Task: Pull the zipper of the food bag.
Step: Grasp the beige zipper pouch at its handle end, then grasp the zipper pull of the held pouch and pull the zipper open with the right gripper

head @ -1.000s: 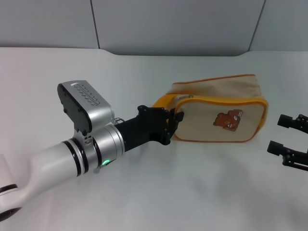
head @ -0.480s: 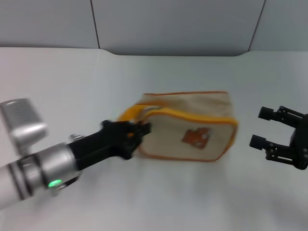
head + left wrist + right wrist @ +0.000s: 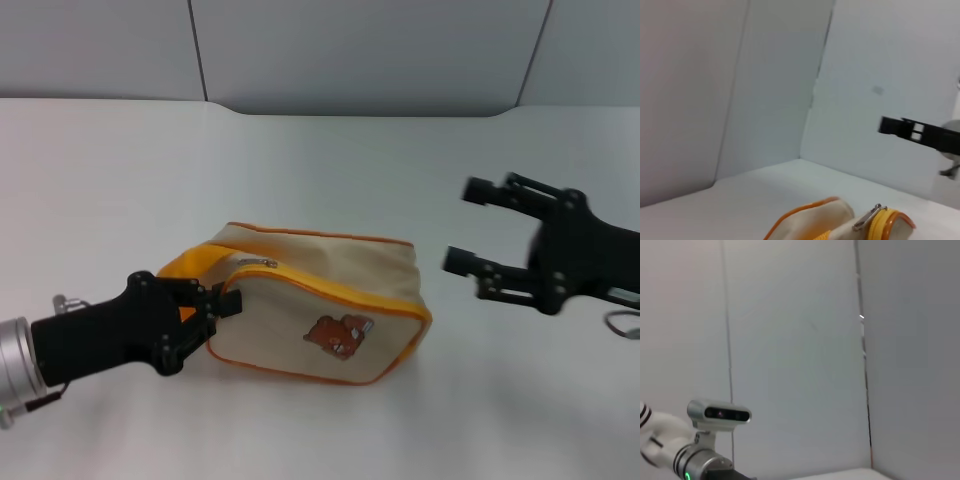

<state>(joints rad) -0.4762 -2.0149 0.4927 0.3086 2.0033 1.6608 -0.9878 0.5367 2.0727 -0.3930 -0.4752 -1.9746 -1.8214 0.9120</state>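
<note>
Beige canvas food bag [image 3: 320,315] lying lengthwise between my two grippers, orange handle end toward my left.

I am clamping my left gripper [image 3: 205,315] on the handle end, left of the counter's middle. The zipper [image 3: 268,263] is sitting at that same end of the zip line, just beside the clamp. I am holding my right gripper [image 3: 482,232] with jaws apart, off the bag's far end toward the counter's right edge.
</note>
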